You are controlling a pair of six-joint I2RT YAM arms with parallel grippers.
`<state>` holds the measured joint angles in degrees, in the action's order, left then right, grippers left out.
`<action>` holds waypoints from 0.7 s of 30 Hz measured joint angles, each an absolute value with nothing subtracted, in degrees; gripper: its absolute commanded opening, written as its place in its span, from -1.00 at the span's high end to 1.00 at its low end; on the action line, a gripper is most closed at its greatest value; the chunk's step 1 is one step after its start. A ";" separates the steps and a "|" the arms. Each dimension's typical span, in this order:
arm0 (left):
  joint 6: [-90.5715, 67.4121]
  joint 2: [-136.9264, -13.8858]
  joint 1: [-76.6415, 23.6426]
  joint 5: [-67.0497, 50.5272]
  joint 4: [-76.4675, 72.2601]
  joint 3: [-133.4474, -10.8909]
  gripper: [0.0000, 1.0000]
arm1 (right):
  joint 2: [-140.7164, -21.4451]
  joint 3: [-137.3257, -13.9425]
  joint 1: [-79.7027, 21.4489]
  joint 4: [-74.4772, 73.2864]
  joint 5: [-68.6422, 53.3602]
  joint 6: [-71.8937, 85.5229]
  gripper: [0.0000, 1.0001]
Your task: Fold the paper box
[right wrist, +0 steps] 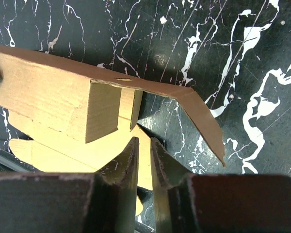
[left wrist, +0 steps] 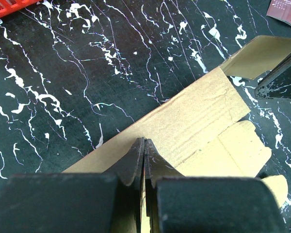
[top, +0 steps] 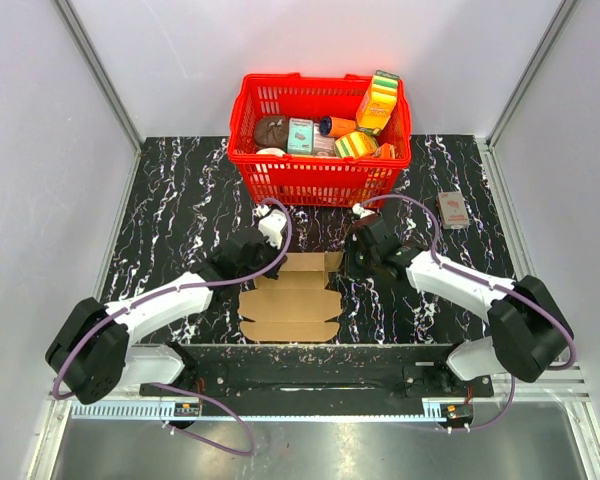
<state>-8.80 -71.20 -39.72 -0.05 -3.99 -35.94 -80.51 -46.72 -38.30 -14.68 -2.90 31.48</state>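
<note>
**Both grippers at the far edge of a half-folded box**

At the left gripper point(left wrist: 144, 144): fingers point(left wrist: 132, 162) pressed together with only a hairline between them, clamping the raised edge of the paper box point(top: 292, 300) — a sliver of brown card visible in the slit lower down. Beyond the tips, a long corrugated panel running up and to the right, with a cut flap lying flatter beneath it and another flap turned up at the far end.

At the right gripper point(right wrist: 143, 145): fingers point(right wrist: 125, 165) close but not touching, with card showing through the narrow slit. Impossible to tell whether any card is actually gripped. Just ahead of the tips, a short side wall standing upright, square to a long panel, and a loose end flap bending away to the right over the table.

From above: box near the front middle of the black, white-veined table point(top: 180, 200), between the two arms, near part flat with rounded tabs, far part lifted. Left gripper at the far left corner, right gripper at the far right corner. Behind the box, a red basket point(top: 242, 150) holding small coloured packages — apart from the box. Off to the right, a small reddish packet point(top: 453, 210) lying flat.
</note>
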 measured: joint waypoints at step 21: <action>-9.06 -70.00 -39.72 -0.86 -3.31 -35.18 1.00 | -85.17 -46.04 -38.30 -2.50 -9.52 34.39 0.62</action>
<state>-9.06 -70.00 -39.72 -0.86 -3.31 -35.18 -85.17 -46.04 -38.30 -2.50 -9.52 34.39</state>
